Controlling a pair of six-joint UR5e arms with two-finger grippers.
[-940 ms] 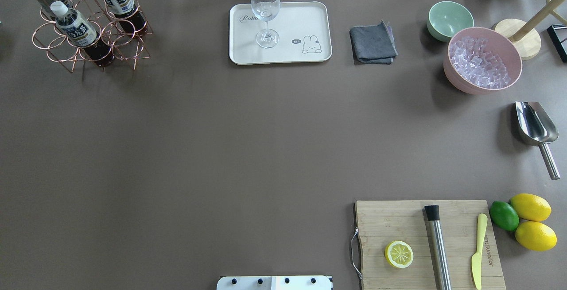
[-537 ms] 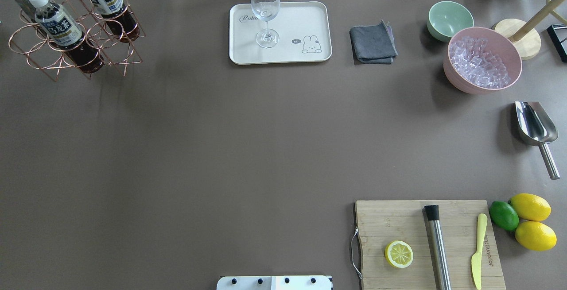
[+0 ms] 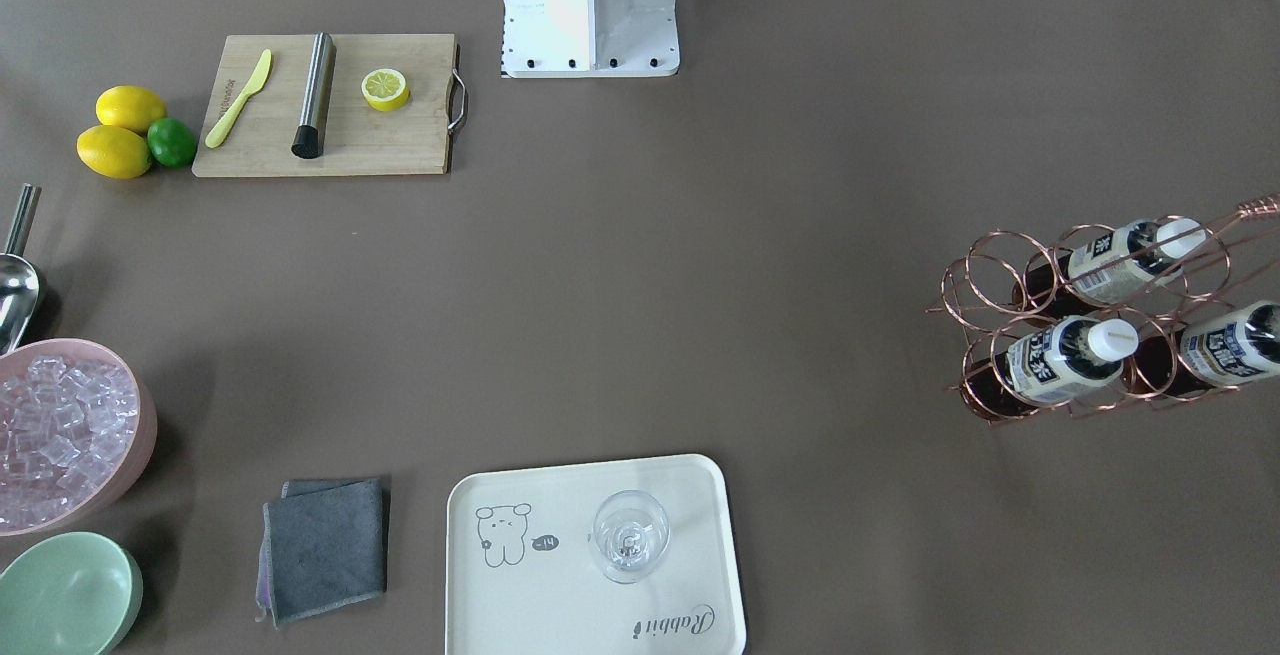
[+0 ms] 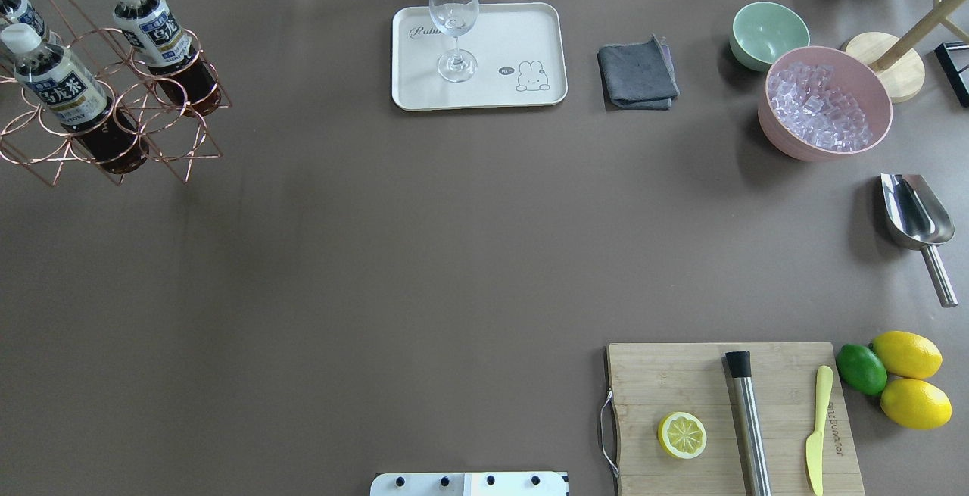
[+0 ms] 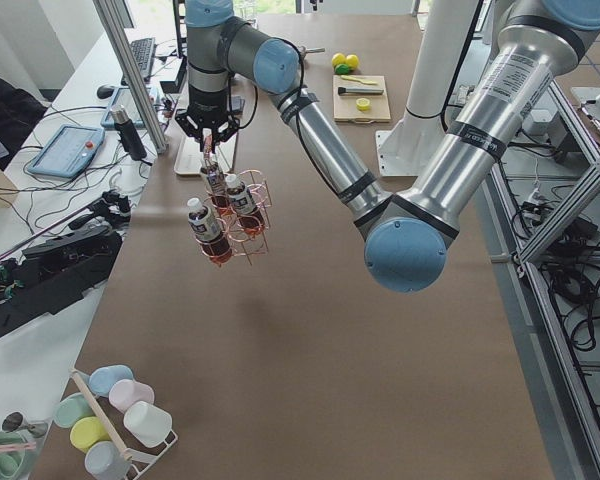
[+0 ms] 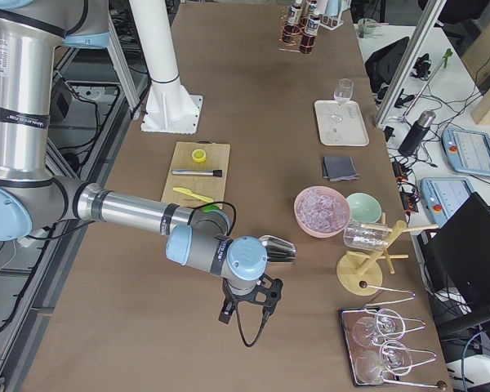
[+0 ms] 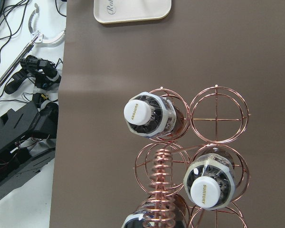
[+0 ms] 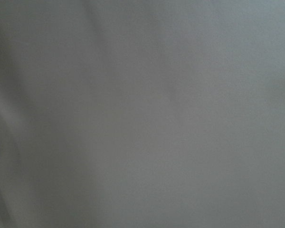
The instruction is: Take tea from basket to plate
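The copper wire basket (image 4: 144,113) is at the table's far left with three tea bottles (image 4: 57,83) (image 4: 151,26) (image 4: 15,7) in its rings. In the exterior left view it (image 5: 235,215) hangs by its coiled handle under my left gripper (image 5: 210,135), which is at the handle's top, closed on it. The left wrist view looks down the handle (image 7: 162,180) at white caps (image 7: 138,110). The cream plate (image 4: 522,26) lies at the far middle and holds a wine glass (image 4: 454,19). My right gripper (image 6: 249,306) hovers low near the scoop; I cannot tell its state.
A grey cloth (image 4: 637,73), a mint bowl (image 4: 768,32) and a pink bowl of ice (image 4: 825,102) are right of the plate. A metal scoop (image 4: 912,219), a cutting board (image 4: 681,382) with a lemon half, muddler and knife, and whole citrus (image 4: 905,379) are at the right.
The basket with its three bottles has moved left and nearer to the robot in the overhead view. Everything else is unmoved.
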